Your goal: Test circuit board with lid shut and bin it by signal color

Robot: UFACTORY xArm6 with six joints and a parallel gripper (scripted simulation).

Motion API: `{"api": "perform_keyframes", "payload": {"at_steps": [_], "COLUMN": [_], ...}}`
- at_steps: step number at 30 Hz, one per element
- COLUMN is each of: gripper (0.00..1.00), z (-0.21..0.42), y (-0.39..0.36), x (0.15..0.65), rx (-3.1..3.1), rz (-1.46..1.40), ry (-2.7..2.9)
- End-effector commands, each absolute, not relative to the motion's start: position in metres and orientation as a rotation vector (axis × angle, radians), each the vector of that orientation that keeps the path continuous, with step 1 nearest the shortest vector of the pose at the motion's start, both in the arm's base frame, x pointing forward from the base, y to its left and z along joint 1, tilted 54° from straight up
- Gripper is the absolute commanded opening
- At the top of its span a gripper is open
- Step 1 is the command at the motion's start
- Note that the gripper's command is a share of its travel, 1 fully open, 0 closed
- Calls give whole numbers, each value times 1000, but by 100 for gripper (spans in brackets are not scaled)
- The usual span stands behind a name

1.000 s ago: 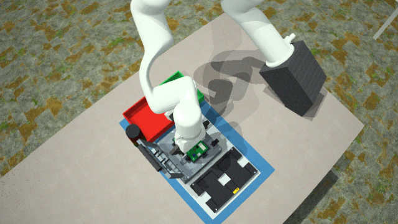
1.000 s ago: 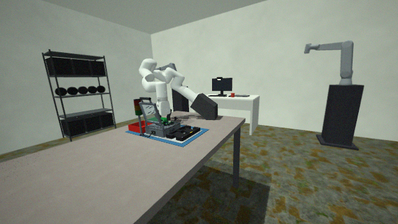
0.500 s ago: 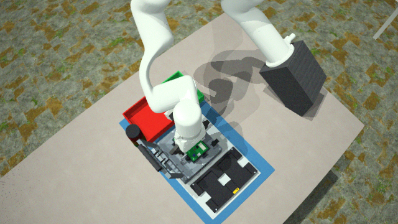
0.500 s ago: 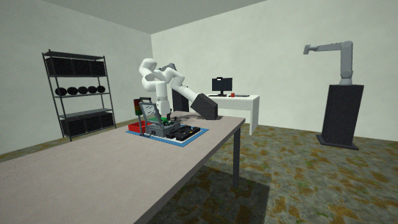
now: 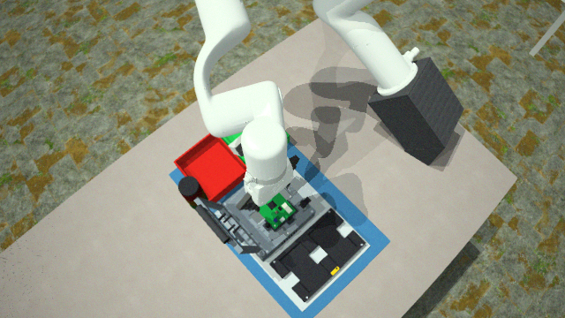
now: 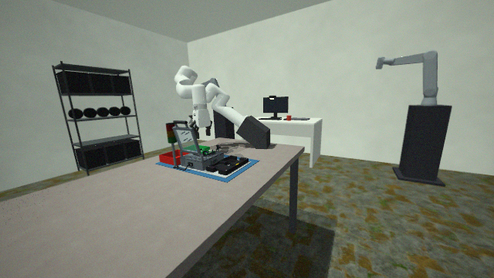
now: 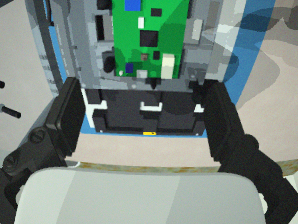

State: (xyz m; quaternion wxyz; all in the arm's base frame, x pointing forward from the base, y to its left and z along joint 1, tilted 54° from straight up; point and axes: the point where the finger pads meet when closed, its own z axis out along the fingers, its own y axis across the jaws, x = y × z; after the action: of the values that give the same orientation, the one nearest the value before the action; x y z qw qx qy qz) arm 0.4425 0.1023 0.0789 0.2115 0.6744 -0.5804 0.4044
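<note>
The green circuit board (image 5: 277, 211) lies face up on the plate of the grey tester (image 5: 261, 223), whose lid (image 5: 216, 223) stands open to the left. In the wrist view the board (image 7: 149, 30) lies below and ahead of me, its white connector (image 7: 168, 66) at the end nearest the tray. My gripper (image 7: 144, 94) is open and empty, raised above the tester, with its fingers apart from the board. In the exterior view the gripper (image 6: 201, 129) hangs well above the tester (image 6: 201, 156). The signal tower (image 5: 190, 187) stands at the tester's left corner; I cannot tell its light.
The black tray (image 5: 320, 258) lies right in front of the tester on the blue mat (image 5: 353, 230). The red bin (image 5: 212, 167) stands behind the tester; the green bin (image 5: 230, 140) is mostly hidden by my arm. The robot's dark base block (image 5: 417, 110) stands at the far right.
</note>
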Motion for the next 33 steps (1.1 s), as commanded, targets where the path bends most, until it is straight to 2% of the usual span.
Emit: {"api": "perform_keyframes", "payload": {"at_steps": [1, 14, 27, 28, 33], "gripper": [100, 100, 100, 51, 51], "z": [92, 162, 175, 175, 175], "y": [118, 208, 225, 225, 225], "x": [437, 401, 394, 394, 394], "rx": [1871, 1871, 1871, 1871, 1871], "rz": [1127, 1127, 1127, 1127, 1127], "ry": [-1613, -1613, -1613, -1613, -1613]}}
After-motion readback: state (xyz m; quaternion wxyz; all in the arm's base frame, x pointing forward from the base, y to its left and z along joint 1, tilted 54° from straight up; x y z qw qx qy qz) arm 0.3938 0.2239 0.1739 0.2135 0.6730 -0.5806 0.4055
